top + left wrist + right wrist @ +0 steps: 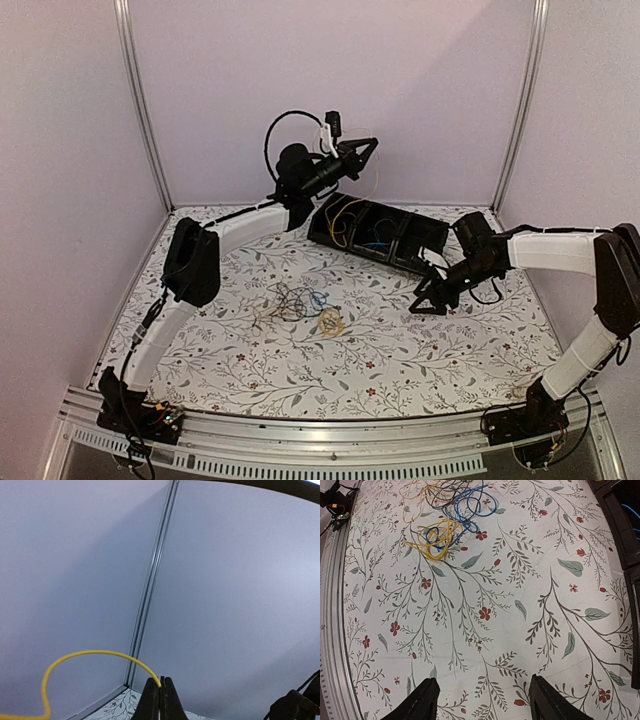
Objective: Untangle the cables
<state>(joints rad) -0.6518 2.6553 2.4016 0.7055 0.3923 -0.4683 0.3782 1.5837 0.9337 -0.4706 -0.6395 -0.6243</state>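
**Left gripper lifting one yellow cable clear, right gripper waiting open**

The left gripper (160, 683) is standing high above the far side of the table, its jaws pinched together on a yellow cable (85, 653). From the pinch the cable is arching away and dropping out of the wrist view. In the top view it is trailing down towards the black tray (430, 240), which is lying at an angle near the back wall. Yellow and blue cables are lying in the tray's compartments.

The right gripper (482, 686) is hanging low over the floral tablecloth (400, 350), just in front of the tray's right end. Its jaws are standing well apart with nothing between them, only bare cloth below.

The main tangle of cables (303, 303) is lying near the middle of the table, well apart from both grippers and from the tray. It is made up of dark, blue and yellow loops, with a small yellow coil (437, 540) on its near right side.

Open cloth is surrounding the tangle on all sides. The metal rail (330, 425) is bounding the near edge, and the pale walls are closing in the other three.
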